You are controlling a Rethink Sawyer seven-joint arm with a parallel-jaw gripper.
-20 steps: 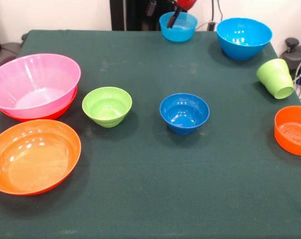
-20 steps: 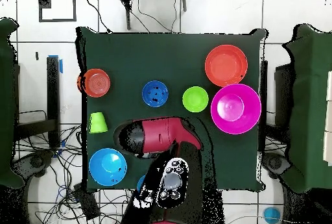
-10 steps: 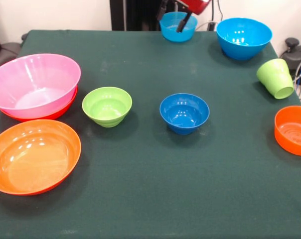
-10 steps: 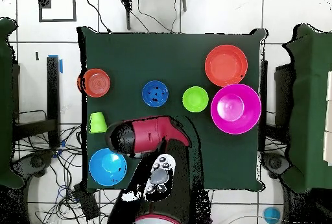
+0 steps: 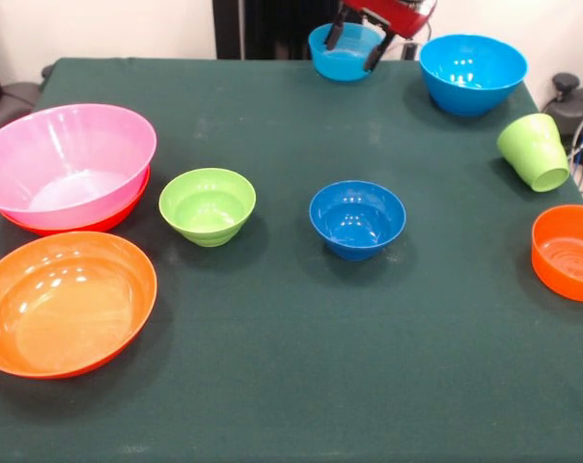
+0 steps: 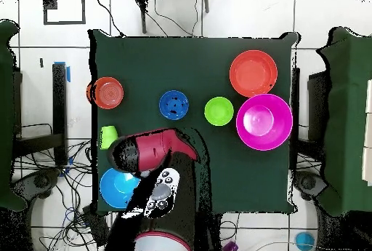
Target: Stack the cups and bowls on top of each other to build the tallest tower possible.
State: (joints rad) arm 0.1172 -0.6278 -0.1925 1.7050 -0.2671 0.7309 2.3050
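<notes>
Progress: barely begun. Nearest on the dark green bench (image 5: pixel 291 386) sits a loose wide shallow orange plastic bowl (image 5: pixel 67 303). Behind it, the only tower (image 5: pixel 68 174): big glossy pink bowl nested in a second wide orange one.

Mid-bench, all single:
- small lime green bowl (image 5: pixel 208 204)
- small dark blue bowl (image 5: pixel 357 219)
- smaller orange bowl (image 5: pixel 569 252)
- one lime green tumbler (image 5: pixel 535 151), tipped over

Far edge: two sky blue bowls (image 5: pixel 471 72). The gripper (image 5: pixel 355 42) hovers in front of the smaller, jaws spread, empty.

Count: eight bowls, one cup.

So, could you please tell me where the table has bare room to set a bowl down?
Bare cloth spans the near strip in front of the dark blue bowl, and the far stretch behind the lime green bowl. Crowded: the pink bowl side, and the far corner around the end effector.
</notes>
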